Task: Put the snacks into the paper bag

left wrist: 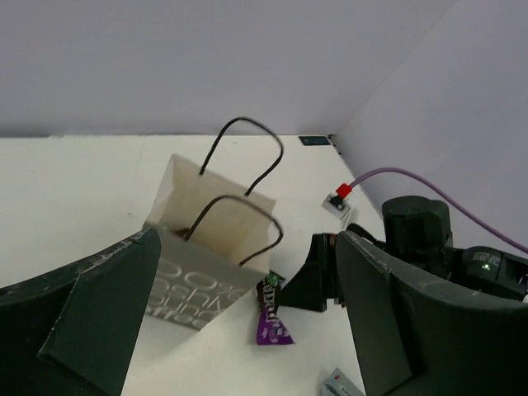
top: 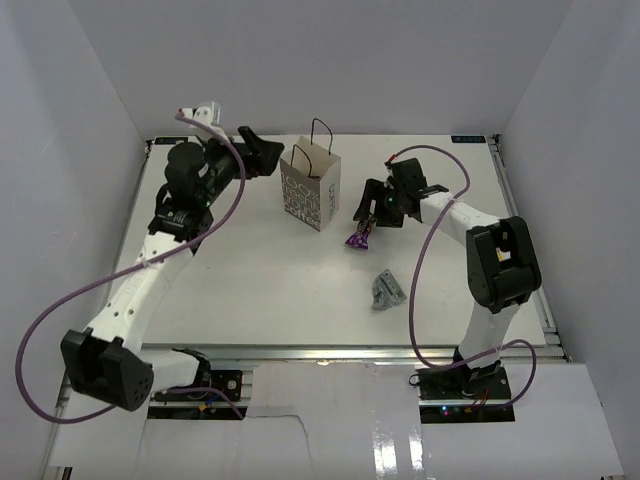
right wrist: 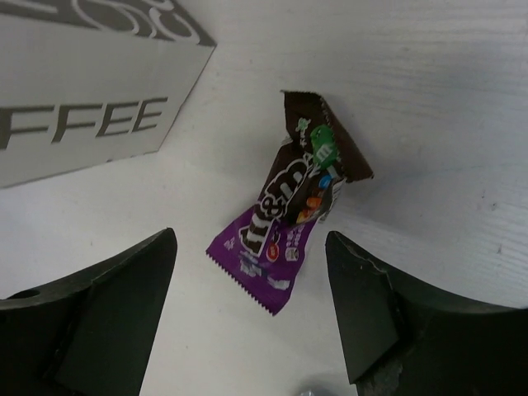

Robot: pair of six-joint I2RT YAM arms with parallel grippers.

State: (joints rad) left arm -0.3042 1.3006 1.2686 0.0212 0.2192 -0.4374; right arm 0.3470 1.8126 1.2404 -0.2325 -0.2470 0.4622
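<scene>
Overlapping a purple packet (right wrist: 262, 262), a dark brown packet (right wrist: 318, 157) lies creased.

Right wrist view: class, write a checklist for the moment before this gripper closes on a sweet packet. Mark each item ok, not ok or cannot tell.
1. Right gripper open: ok.
2. Purple packet between its fingers: ok.
3. Purple packet lying alone: not ok, brown packet overlaps it.
4. Bag upright, mouth open: ok.
5. Left gripper clear of bag: cannot tell.

Left end effector (left wrist: 243, 326) and right end effector (right wrist: 247, 309) gape.
</scene>
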